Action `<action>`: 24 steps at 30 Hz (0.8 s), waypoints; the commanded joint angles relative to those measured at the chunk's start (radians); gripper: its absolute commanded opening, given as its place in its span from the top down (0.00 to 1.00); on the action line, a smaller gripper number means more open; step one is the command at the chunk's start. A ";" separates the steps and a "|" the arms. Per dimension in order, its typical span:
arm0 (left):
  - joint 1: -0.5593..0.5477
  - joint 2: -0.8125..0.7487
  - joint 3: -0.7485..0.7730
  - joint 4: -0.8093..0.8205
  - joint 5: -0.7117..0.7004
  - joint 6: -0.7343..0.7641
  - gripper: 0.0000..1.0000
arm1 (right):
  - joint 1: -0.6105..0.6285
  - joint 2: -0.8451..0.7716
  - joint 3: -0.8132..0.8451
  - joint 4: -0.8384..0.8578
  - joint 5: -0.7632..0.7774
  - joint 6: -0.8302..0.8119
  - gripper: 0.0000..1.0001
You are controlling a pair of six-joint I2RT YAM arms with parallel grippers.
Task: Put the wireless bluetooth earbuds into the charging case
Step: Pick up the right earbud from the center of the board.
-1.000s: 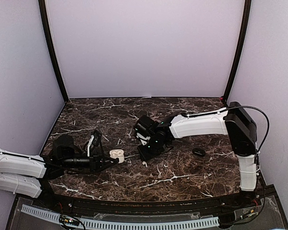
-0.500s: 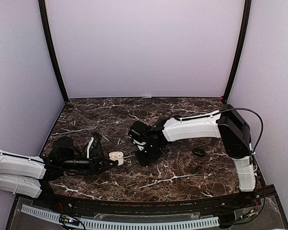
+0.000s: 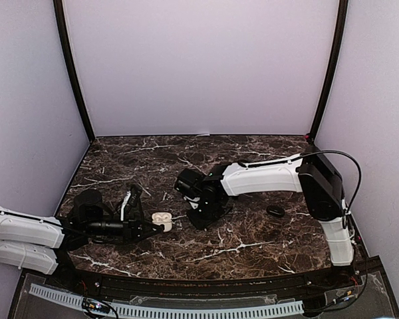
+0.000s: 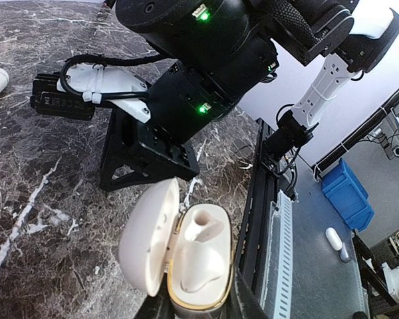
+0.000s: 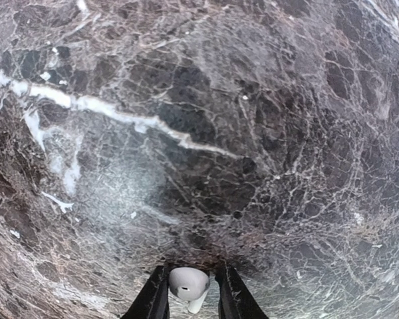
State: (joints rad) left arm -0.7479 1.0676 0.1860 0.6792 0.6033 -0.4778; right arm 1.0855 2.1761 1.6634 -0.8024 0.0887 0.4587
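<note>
**Operator:** How far along is the insertion?

**Legend:** About midway, by appearance. Your left fingers [image 3: 148,226] are clamped shut on the charging case [image 4: 186,266], lid hinged open, raised over the front left of the counter [image 3: 253,246]. One white shape inside looks like a seated bud, though that is uncertain.

**Operator:** And the right side?

**Legend:** Your right fingers [image 3: 201,214], narrowly parted, are closing around a white earbud [image 5: 188,284] near the case but not yet above it. You still have to carry it over the open bay and seat it. A black item [image 3: 275,211] lies well apart, untouched.
</note>
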 commanded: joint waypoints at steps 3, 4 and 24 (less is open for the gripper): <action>0.009 0.011 0.014 0.015 0.029 0.035 0.83 | 0.011 0.055 0.067 -0.037 0.020 -0.004 0.75; 0.009 0.013 0.017 0.013 0.029 0.036 0.83 | 0.011 0.061 0.075 -0.040 0.016 -0.004 0.76; 0.012 0.133 0.053 0.099 0.057 0.066 0.83 | 0.011 -0.188 -0.095 0.168 0.052 -0.006 0.88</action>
State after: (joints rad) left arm -0.7429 1.1896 0.2150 0.7109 0.6426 -0.4229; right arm 1.0863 2.0830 1.6104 -0.7368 0.1158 0.4572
